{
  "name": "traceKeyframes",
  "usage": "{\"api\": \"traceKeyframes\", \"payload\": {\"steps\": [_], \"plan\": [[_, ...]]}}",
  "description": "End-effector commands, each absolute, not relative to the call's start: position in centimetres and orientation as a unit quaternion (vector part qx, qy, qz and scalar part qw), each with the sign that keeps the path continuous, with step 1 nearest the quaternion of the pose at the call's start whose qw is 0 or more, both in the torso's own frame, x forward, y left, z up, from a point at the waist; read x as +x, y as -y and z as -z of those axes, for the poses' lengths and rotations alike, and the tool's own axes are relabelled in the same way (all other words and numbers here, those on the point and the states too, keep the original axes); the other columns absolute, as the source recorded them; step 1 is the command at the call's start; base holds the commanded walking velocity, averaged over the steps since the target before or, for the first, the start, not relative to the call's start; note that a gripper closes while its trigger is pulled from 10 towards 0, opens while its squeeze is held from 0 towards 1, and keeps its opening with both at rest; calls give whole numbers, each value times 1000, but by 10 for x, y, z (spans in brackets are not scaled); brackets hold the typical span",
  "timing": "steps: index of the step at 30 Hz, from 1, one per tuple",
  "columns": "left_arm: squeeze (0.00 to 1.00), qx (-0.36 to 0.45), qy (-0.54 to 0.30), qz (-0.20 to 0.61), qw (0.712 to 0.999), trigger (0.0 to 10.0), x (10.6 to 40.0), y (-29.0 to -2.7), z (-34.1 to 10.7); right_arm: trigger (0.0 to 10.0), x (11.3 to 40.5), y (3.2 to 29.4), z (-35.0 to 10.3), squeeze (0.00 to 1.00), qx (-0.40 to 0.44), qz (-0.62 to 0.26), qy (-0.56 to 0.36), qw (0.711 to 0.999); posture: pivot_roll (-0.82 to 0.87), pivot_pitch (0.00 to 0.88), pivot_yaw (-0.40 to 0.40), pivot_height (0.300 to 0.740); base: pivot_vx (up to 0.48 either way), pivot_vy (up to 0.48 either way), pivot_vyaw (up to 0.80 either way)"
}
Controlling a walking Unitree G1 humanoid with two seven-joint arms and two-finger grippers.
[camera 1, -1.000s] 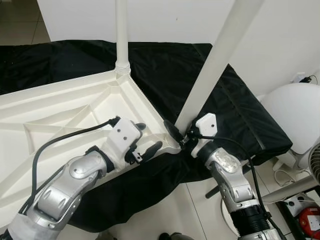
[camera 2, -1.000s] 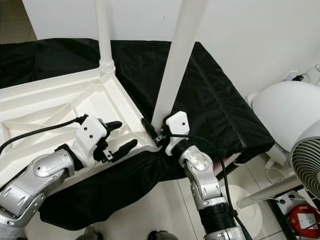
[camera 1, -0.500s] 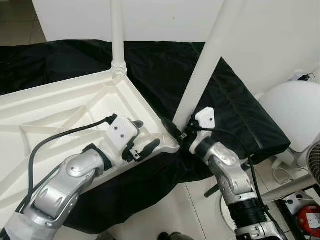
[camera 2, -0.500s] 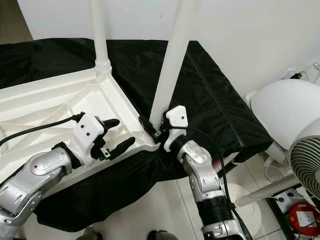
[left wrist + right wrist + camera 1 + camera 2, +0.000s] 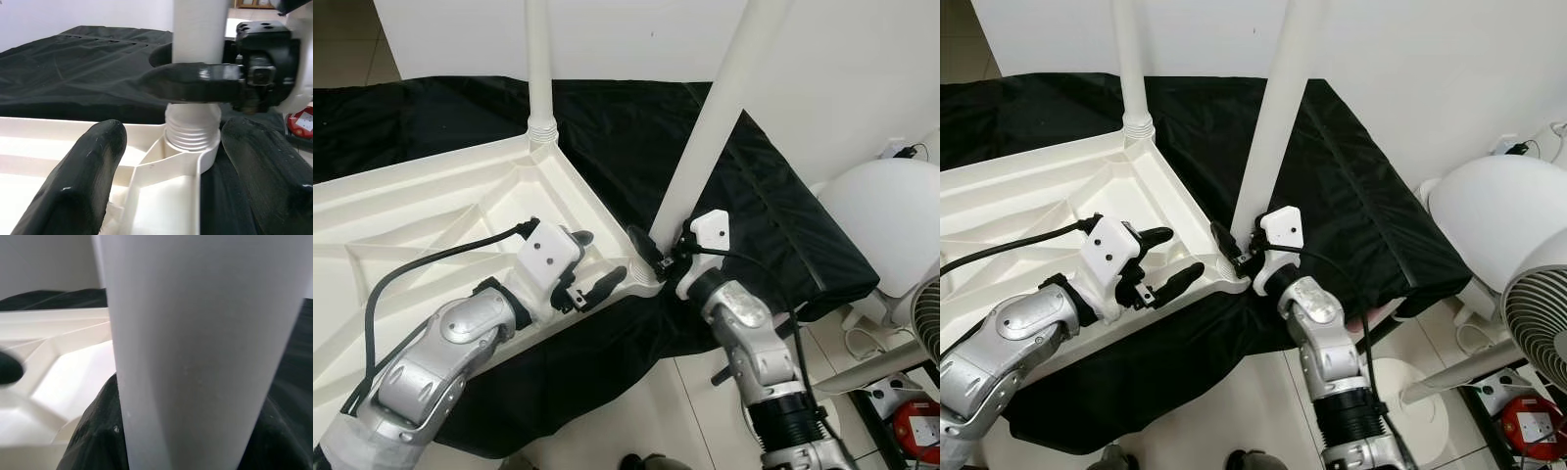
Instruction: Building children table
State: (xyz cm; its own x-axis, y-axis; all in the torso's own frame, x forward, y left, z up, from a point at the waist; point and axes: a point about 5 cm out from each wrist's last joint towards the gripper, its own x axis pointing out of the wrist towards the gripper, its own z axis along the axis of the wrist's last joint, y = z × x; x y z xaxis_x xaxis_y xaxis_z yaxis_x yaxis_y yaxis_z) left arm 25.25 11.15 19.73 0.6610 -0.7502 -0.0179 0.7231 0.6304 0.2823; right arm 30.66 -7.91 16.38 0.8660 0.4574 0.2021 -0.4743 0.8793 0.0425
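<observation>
The white table top [image 5: 431,215] lies upside down on a black cloth [image 5: 773,215]. One white leg [image 5: 538,69] stands screwed into its far corner. A second leg [image 5: 720,108] leans in the near right corner, its threaded end [image 5: 191,132] sitting in the socket. My right gripper [image 5: 658,257] is shut on this leg just above the thread, with one black finger [image 5: 195,83] across its front. Beside that corner my left gripper [image 5: 595,260] is open, its fingers [image 5: 83,171] on either side of the table's rim. The leg [image 5: 195,342] looms close in the right wrist view.
The cloth-covered surface stretches well to the right of the corner. Beyond it on the tiled floor are a round white object [image 5: 891,225], a white fan [image 5: 1538,323] and a small red item [image 5: 915,426]. A white wall runs behind.
The leaning leg now stands slightly more upright in the right gripper's hold. The left gripper stays open by the corner. The whole view has shifted a little.
</observation>
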Motion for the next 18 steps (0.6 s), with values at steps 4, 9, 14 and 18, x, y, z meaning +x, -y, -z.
{"api": "traceKeyframes", "payload": {"steps": [4,9,14,18], "plan": [[0,136,49,463,875,10000,246,-105,-197,10000,313,78,-133,0,68,-133,17,989,137,146,-106,740,0,0,0],[0,134,53,466,873,10000,246,-102,-198,10000,317,72,-137,0,84,-77,21,993,140,137,-109,740,0,0,0],[0,134,54,470,871,10000,245,-102,-197,10000,316,65,-142,0,85,-73,37,993,137,127,-111,740,0,0,0],[0,134,56,471,870,10000,246,-101,-199,10000,314,64,-142,0,89,-67,39,993,137,123,-113,740,0,0,0]]}}
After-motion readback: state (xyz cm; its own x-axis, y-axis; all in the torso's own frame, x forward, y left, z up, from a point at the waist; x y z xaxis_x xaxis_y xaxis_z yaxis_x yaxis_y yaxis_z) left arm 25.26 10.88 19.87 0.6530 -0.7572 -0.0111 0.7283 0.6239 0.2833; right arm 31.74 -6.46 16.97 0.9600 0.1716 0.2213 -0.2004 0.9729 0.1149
